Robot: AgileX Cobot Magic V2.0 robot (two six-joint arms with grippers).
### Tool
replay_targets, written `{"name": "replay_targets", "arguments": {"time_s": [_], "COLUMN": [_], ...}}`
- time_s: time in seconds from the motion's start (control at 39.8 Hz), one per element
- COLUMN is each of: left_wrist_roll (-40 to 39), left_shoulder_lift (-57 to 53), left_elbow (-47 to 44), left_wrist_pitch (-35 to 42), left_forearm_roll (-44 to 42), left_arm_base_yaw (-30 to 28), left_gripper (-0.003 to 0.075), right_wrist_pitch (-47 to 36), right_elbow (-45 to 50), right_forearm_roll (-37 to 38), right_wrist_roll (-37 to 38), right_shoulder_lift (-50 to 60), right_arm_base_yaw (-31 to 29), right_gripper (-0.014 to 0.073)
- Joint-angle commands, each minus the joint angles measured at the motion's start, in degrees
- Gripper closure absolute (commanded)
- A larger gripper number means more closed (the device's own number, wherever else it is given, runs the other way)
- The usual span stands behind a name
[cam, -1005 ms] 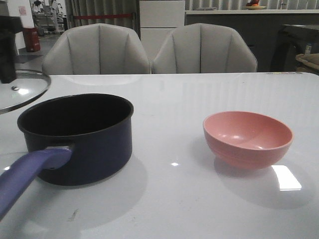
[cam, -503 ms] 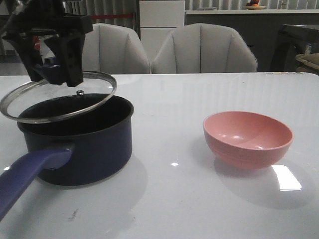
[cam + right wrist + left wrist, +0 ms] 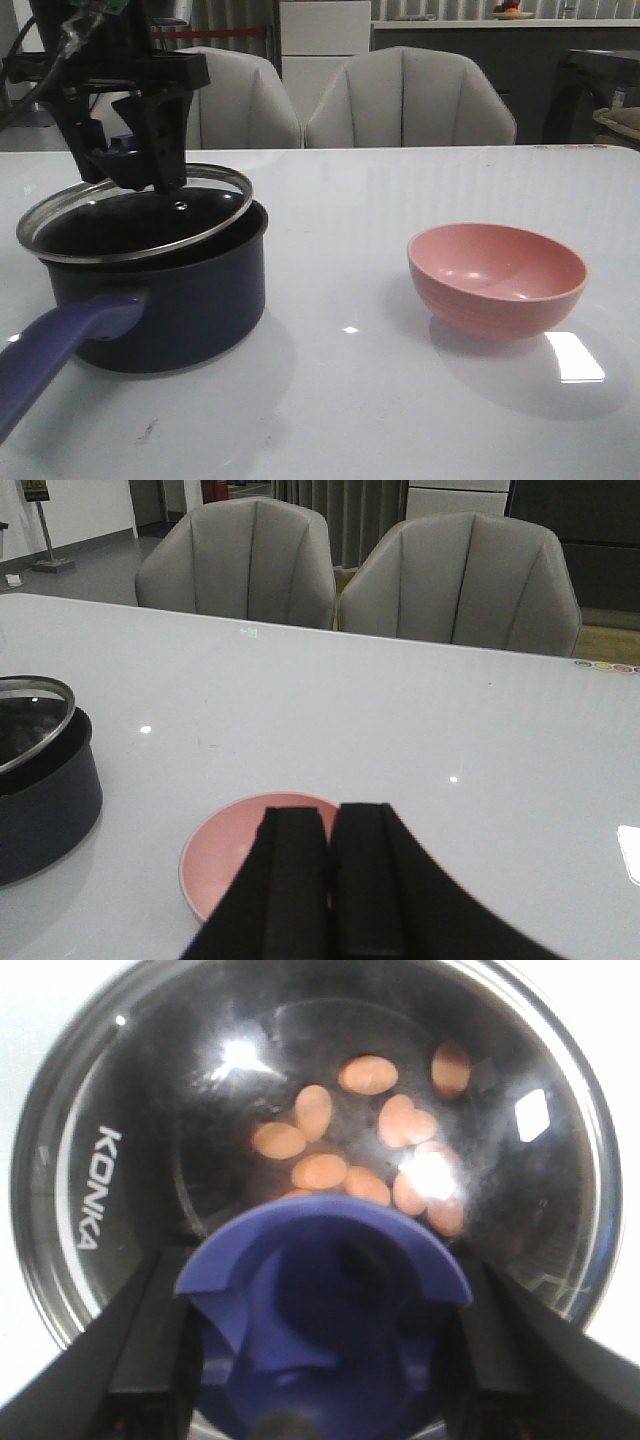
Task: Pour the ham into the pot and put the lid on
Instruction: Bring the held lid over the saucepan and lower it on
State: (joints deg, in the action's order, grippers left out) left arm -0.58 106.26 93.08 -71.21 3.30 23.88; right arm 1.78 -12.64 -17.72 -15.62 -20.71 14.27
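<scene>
Front view: left gripper holds lid tilted over pot.

A glossy white table mirrors the ceiling lights beneath a smooth pink bowl, seemingly plastic. The lid is clear glass with a polished steel rim; the pot shows dark, faintly shiny enamel.

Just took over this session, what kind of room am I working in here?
Probably a showroom or office-style demo space set up as a dining area: a glossy white table, two padded grey chairs behind it, and a white counter along the back wall.
</scene>
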Motion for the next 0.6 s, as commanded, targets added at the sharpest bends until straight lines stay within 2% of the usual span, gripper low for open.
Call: {"name": "replay_targets", "arguments": {"time_s": [0.0, 0.2, 0.58], "left_wrist_roll": [-0.13, -0.13, -0.13], "left_shoulder_lift": [-2.95, -2.95, -2.39], "left_elbow": [2.07, 2.07, 2.07], "left_wrist_pitch": [-2.61, -2.61, -2.61], "left_forearm_roll": [0.97, 3.13, 1.87], "left_arm_base_yaw": [0.43, 0.43, 0.43], "left_gripper": [0.0605, 0.0605, 0.0605], "right_wrist_pitch": [-3.89, -3.89, -3.89], "right_elbow": [-1.55, -1.55, -1.55], "right_forearm_roll": [-0.11, -0.11, -0.11], "right_wrist_roll": [-0.44, -0.44, -0.44], "right_shoulder_lift": [-0.26, -0.26, -0.26], "right_arm_base_yaw": [0.13, 0.13, 0.13], "right_gripper": [0.0456, 0.0456, 0.0456]}}
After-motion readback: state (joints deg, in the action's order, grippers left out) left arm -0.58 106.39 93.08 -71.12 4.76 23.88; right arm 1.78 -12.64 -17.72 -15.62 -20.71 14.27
